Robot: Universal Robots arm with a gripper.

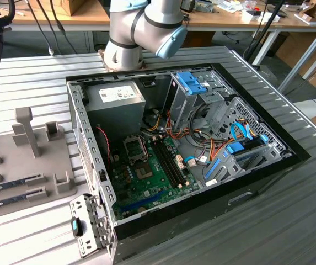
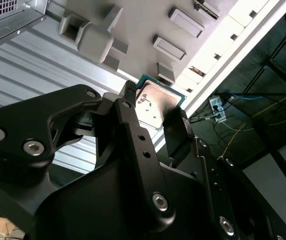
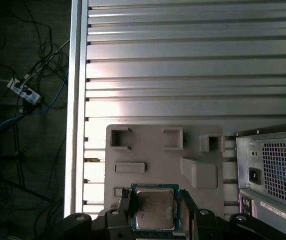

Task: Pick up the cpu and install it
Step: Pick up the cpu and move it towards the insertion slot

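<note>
In both wrist views the cpu (image 2: pixel 156 100) (image 3: pixel 154 209), a small square chip with a shiny metal top and a green rim, sits between my gripper's black fingers (image 2: pixel 128 100). My gripper (image 2: pixel 152 107) (image 3: pixel 155 201) is shut on its two opposite edges. It hangs over the grey holder tray (image 3: pixel 152 145), close to the table's side edge and beside the computer case (image 3: pixel 270 165). In the exterior view the open case shows the green motherboard (image 1: pixel 158 182) with a metal-framed socket (image 1: pixel 134 148) near the power supply.
The grey power supply (image 1: pixel 115 99), a blue-topped drive cage (image 1: pixel 193 83) and bundles of cables (image 1: pixel 202 149) crowd the case. The holder tray (image 1: pixel 42 160) carries upright posts and long memory sticks (image 1: pixel 14 185). Beyond the ribbed table's edge (image 3: pixel 78 125) lie floor cables.
</note>
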